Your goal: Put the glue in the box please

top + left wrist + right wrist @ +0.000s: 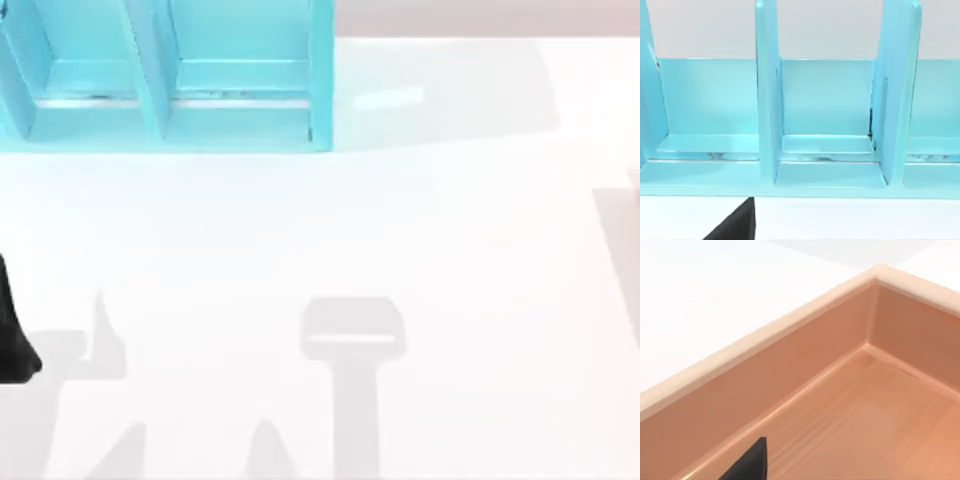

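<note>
Glue bottle: can't locate it, no spot to give for it.

Box (840, 405): seen from the right wrist view, open-topped wooden tray with pale rounded rim, orange-brown inner walls and a grained floor; one inner corner in sight. Floor of the box is bare where visible. White counter (715, 300) runs just outside its rim.

Right tool (752, 462): a dark fingertip pokes in over the box floor, close to the wall. One tip visible, so can't tell whether the fingers are apart or together.

Left tool (737, 225): in the left wrist view a dark fingertip hangs over the white counter just in front of the teal rack (825, 125). Can't tell its state either. Top view has a dark part of the left arm (12, 335) at 9 o'clock, at the counter edge.

Teal rack (170, 80): sits at about 11 o'clock on the counter in the top view, upright dividers splitting it into open compartments, back wall and low step inside each. Compartments in view hold nothing.

Counter (450, 220): white, grey shadows across the 6 o'clock side.
</note>
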You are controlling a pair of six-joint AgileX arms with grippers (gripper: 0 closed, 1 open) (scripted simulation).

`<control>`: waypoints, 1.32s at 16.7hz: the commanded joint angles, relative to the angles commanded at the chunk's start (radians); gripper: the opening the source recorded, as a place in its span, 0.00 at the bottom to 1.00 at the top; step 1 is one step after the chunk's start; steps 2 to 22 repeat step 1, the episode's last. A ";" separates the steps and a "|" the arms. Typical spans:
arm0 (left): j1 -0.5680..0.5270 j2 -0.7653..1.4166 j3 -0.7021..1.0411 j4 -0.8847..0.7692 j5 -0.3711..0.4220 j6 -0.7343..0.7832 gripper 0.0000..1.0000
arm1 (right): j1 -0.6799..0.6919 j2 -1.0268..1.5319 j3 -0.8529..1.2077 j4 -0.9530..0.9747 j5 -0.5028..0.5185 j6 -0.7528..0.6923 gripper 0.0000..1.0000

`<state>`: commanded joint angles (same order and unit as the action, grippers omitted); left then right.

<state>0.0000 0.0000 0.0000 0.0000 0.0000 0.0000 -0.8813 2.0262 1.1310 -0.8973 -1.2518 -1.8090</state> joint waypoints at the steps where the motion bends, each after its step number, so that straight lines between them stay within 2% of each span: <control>1: 0.000 0.000 0.000 0.000 0.000 0.000 1.00 | 0.000 0.000 0.000 0.000 0.000 0.000 1.00; 22: 0.000 0.000 0.000 0.000 0.000 0.000 1.00 | 0.000 0.000 0.000 0.000 0.000 0.000 1.00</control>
